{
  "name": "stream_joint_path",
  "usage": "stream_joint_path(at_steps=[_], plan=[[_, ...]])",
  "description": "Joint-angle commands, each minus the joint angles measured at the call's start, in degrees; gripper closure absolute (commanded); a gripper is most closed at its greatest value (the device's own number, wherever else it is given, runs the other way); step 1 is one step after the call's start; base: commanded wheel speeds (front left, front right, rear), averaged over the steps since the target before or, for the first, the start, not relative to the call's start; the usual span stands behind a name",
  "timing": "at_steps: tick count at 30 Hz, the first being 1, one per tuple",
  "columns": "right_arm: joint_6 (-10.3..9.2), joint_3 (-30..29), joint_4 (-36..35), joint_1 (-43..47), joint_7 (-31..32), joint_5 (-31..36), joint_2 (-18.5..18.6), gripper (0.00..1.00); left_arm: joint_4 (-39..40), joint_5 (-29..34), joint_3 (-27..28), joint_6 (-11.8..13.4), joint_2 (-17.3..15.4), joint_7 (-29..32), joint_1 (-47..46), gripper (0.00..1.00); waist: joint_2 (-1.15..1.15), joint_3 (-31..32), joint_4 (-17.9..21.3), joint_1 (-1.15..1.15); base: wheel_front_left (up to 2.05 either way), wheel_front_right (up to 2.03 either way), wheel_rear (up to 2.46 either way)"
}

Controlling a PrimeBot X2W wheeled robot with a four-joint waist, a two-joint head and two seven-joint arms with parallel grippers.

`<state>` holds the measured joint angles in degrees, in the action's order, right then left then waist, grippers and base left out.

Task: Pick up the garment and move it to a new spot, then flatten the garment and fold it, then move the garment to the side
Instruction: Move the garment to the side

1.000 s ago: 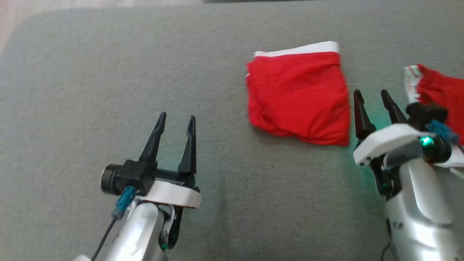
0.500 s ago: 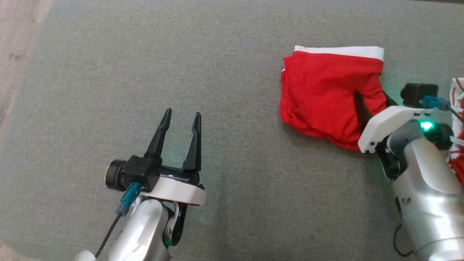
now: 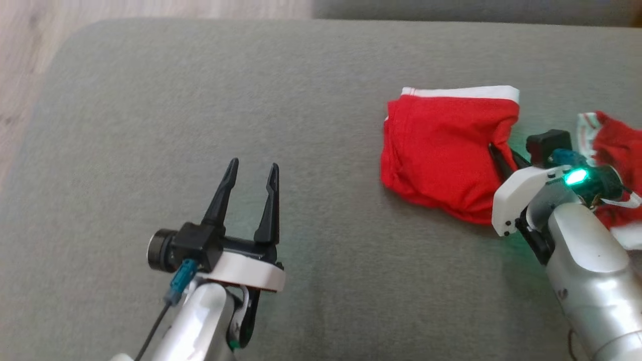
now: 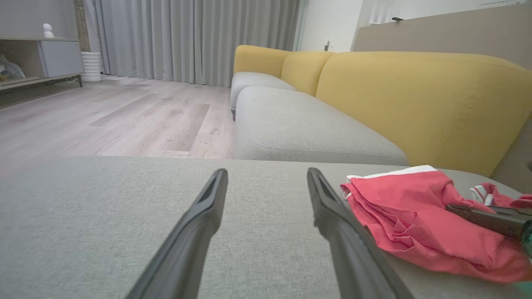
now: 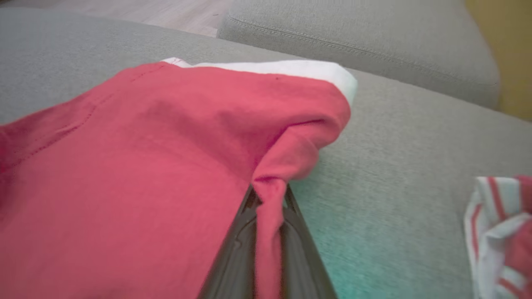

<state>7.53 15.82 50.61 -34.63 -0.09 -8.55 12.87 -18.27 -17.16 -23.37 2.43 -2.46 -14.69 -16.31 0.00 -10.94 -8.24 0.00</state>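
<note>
Nearest the robot, the left gripper (image 3: 251, 168) was held above the bare grey cushion (image 3: 150, 100), its jaws spread wide with nothing between them. Farther right, the right gripper (image 5: 269, 195) was laid low at the garment's right edge. Its jaws were pressed together on a narrow fold of red cloth, which was drawn up into a small peak between them.

The garment (image 3: 441, 150) was found on the right half of the cushion, well apart from the left gripper. The task was judged to be near its end. The grasp for moving the folded garment aside was made, but the garment was not yet lifted clear, since most of it was seen resting on the cushion. Only the moving aside was judged to be left.

The garment was shown as a red piece, apparently shorts, with a white waistband (image 3: 461, 92) along its far edge. It was roughly square and loosely doubled. It was rumpled along its near and left edges, where layered folds were seen in the left wrist view.

Beside the right arm a second red piece (image 3: 617, 145) with a striped band was seen, apart from the first. Farthest off, a pale wooden floor (image 4: 124, 112), a yellow backrest (image 4: 415, 99) and grey curtains (image 4: 187, 37) were visible.
</note>
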Motion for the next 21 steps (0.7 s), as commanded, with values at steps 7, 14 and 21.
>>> stream_joint_path(at_steps=[7, 14, 21], plan=[[-0.04, 10.2, -8.1, -0.4, 1.3, -0.9, 7.9, 1.0, 2.1, 0.2, 0.6, 0.0, -0.4, -0.3, 0.3, 0.0, 0.0, 2.8, 6.8, 0.0, 0.0, 0.0, 0.0], [-0.04, 14.1, -17.3, -1.0, 7.0, -5.2, 21.7, 1.0, 2.7, 0.9, 0.8, 0.0, -0.4, -0.3, -0.9, 0.0, 0.0, -0.3, 10.4, 0.0, 0.0, 0.0, 0.0], [-0.04, 12.8, -19.5, 0.6, 10.7, -8.1, 32.9, 1.0, 2.8, 1.5, 1.1, -0.4, -0.4, -0.3, -3.2, 0.0, 0.0, -4.9, 11.0, 0.0, 0.0, 0.0, 0.0]])
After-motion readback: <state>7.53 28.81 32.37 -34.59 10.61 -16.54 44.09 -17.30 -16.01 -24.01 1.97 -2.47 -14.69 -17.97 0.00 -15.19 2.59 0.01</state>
